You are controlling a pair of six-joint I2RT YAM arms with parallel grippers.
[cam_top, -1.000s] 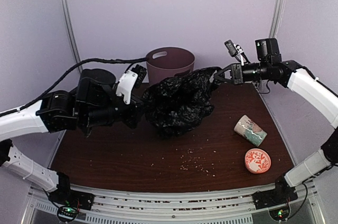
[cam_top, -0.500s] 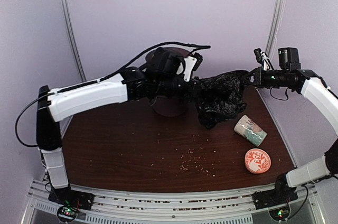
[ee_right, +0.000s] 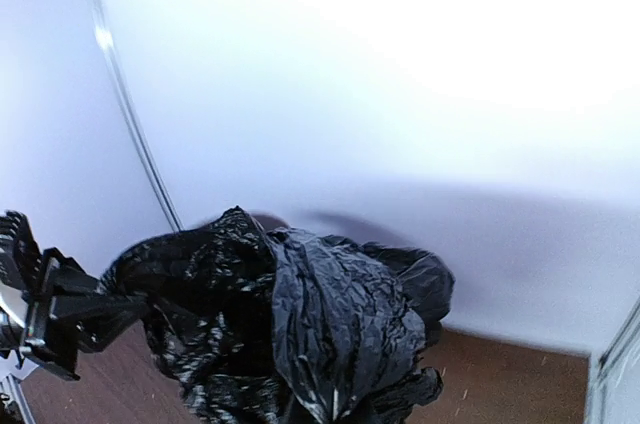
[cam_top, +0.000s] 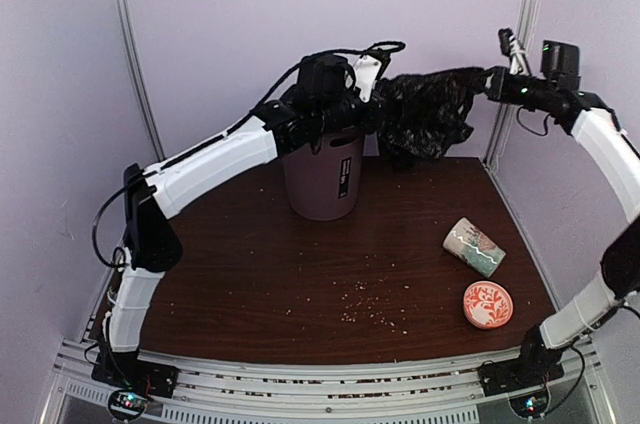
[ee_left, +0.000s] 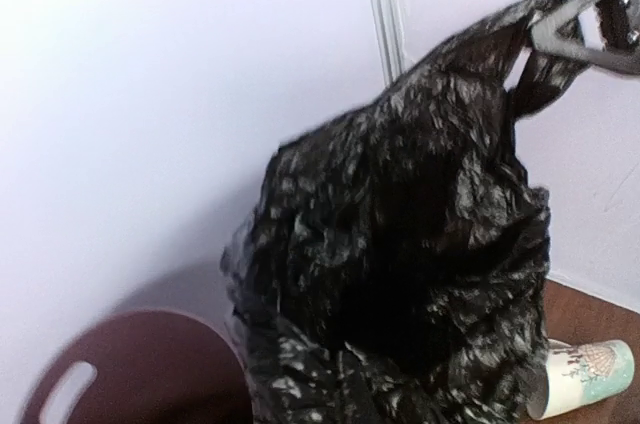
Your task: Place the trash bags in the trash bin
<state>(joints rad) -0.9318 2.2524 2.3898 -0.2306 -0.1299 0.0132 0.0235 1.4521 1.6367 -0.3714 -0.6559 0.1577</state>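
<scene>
The left gripper [ee_right: 120, 306] and right gripper [ee_left: 542, 34] each pinch shut on the black trash bag [cam_top: 425, 114], slung between their fingertips. The trash bin [cam_top: 322, 174] stands below the left fingers, its rim partly hidden behind that arm.

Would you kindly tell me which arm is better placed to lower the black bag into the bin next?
Left, probably. The left gripper, shut on the trash bag, hangs close above the trash bin; the right gripper holds the bag's other end out to the side, farther from the bin.
</scene>
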